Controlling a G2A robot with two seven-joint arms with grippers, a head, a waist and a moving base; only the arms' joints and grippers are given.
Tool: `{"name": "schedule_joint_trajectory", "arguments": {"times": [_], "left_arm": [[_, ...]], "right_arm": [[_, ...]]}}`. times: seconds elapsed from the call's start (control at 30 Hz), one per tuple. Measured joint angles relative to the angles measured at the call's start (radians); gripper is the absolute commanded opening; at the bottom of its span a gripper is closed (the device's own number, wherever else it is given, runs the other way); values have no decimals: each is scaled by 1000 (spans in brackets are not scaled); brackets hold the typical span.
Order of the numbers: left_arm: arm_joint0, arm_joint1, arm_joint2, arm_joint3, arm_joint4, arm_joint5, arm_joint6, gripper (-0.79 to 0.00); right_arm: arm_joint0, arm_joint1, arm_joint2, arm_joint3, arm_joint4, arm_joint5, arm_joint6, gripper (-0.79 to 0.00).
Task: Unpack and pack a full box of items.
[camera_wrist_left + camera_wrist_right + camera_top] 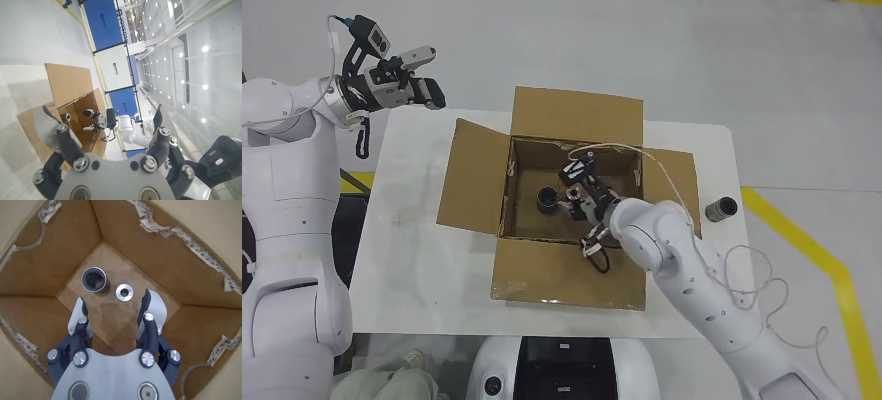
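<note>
Right hand (114, 294) gapes inside box (47, 275), above dark cylinder (94, 279) and metal ring (119, 293).

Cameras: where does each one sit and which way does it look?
Top view: above the arms, looking down at table and box; both arms show.
Left wrist view: on the left arm, facing sideways at the box; left claw shows, open.
Right wrist view: over the box, looking down at cylinder and ring; right claw shows, open.
Both wrist views share the box and right claw.
</note>
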Motion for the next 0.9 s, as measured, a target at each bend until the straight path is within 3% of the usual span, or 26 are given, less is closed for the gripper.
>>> {"name": "schedule_joint_trajectory", "arguments": {"times": [0.9], "left_arm": [[0,0,0,0,0,0,0,0]], "right_arm": [[181,-61,-69,324,95,-70,44,-277]]}}
